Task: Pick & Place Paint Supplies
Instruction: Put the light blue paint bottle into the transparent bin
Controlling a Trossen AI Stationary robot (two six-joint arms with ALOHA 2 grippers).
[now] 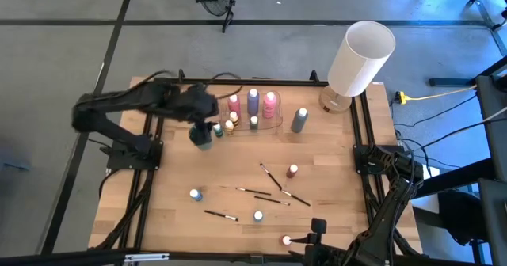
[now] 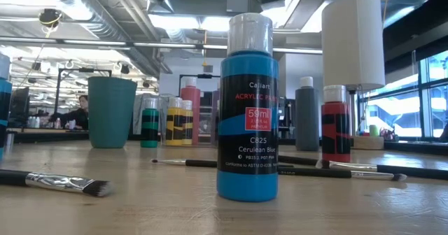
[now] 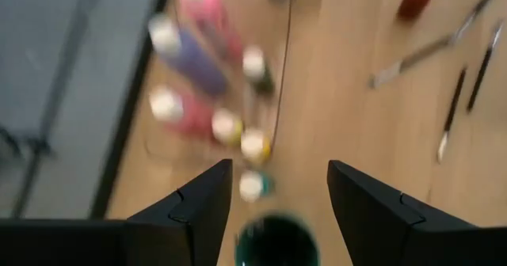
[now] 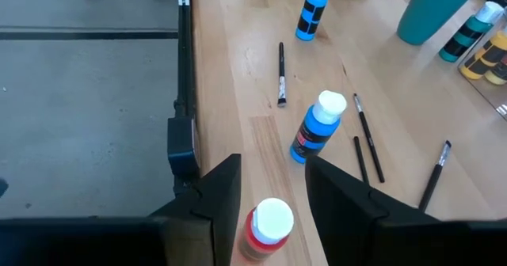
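Note:
Small paint bottles and thin brushes lie scattered on the wooden table. Two blue bottles and a red one stand among brushes. Pink, purple and small yellow and green bottles are grouped at the back, a grey bottle beside them. My left gripper hangs open above a teal cup near that group, holding nothing. My right gripper is open at the near edge; a white-capped red bottle stands on the table below its fingers, untouched as far as shows.
A big white cylindrical lamp stands at the table's far right corner. A black frame runs along the table's edges. In the low view a blue bottle stands close, with a flat brush lying beside it.

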